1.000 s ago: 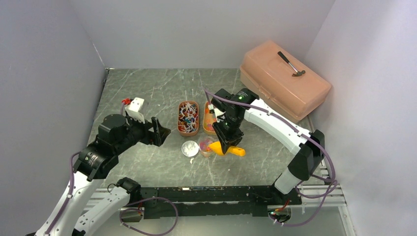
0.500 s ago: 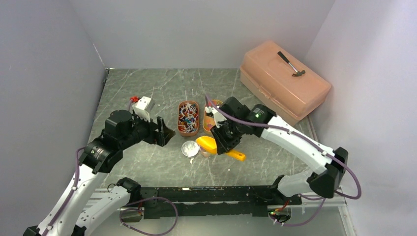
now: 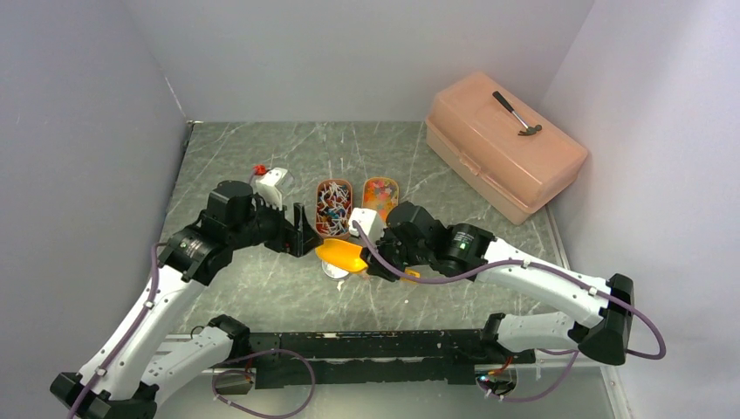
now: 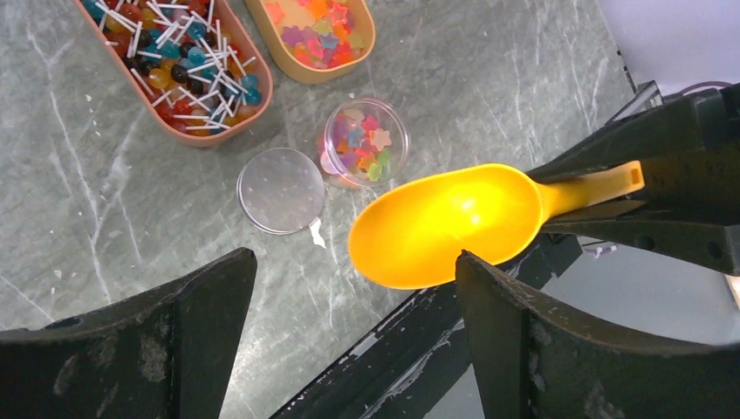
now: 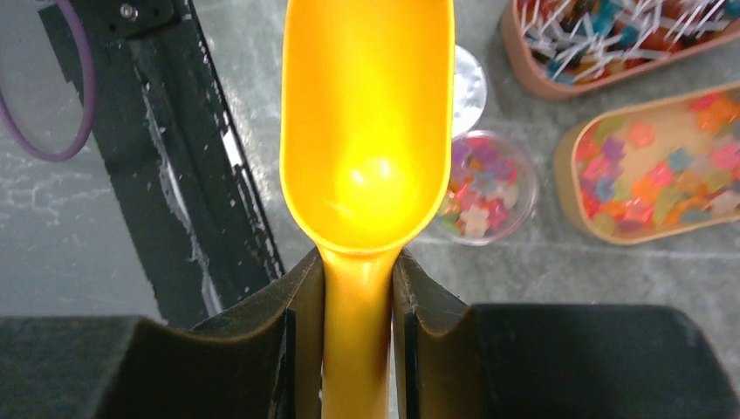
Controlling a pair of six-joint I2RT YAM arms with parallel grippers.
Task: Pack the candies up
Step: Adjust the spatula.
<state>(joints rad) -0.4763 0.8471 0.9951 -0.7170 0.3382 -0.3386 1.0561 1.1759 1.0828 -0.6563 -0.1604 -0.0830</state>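
right end effector [image 5: 358,288] pinches the handle of the orange scoop [image 5: 366,131] (a glare spot shines in its bowl), held above the tabletop [image 4: 489,78]. left end effector [image 3: 302,232] hangs with its fingers spread wide. in the left wrist view, lollipops fill an oval tray [image 4: 266,83] at 10 o'clock from the scoop. gummy candies [image 4: 314,30] fill a second tray at 11. more gummies sit in a small clear cup [image 4: 365,144], at 2 o'clock from the round lid [image 4: 281,189].
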